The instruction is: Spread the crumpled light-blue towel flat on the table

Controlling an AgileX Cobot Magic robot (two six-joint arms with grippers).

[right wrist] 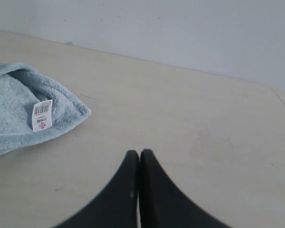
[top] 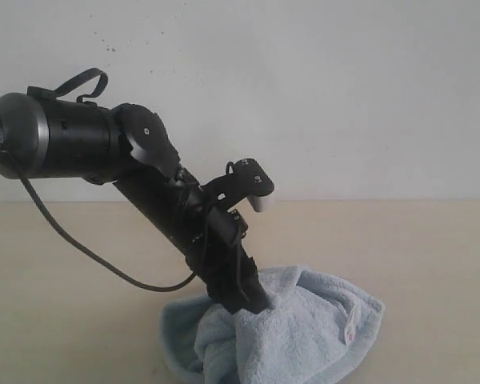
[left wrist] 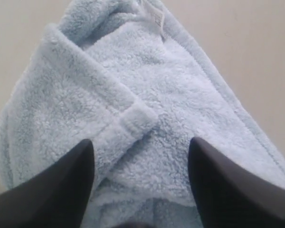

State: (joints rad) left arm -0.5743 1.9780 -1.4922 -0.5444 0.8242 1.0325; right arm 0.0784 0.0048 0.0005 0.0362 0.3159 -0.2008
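Note:
The light-blue towel (top: 288, 336) lies crumpled in a heap on the beige table (top: 72, 296), its small white tag (top: 351, 332) at the right edge. My left arm slants down toward the heap, and the left gripper (top: 252, 308) is above the folds. In the left wrist view this gripper (left wrist: 140, 145) is open, its dark fingers (left wrist: 66, 185) apart over a folded hemmed corner of the towel (left wrist: 137, 118). My right gripper (right wrist: 139, 154) is shut and empty above bare table, with the towel's edge (right wrist: 19, 109) and the tag (right wrist: 42, 115) off to one side. The right gripper is not in the exterior view.
A white speckled wall (top: 304, 80) rises behind the table. Bare tabletop (right wrist: 190, 123) stretches around the towel on both sides. A black cable (top: 72, 240) hangs from the left arm above the table.

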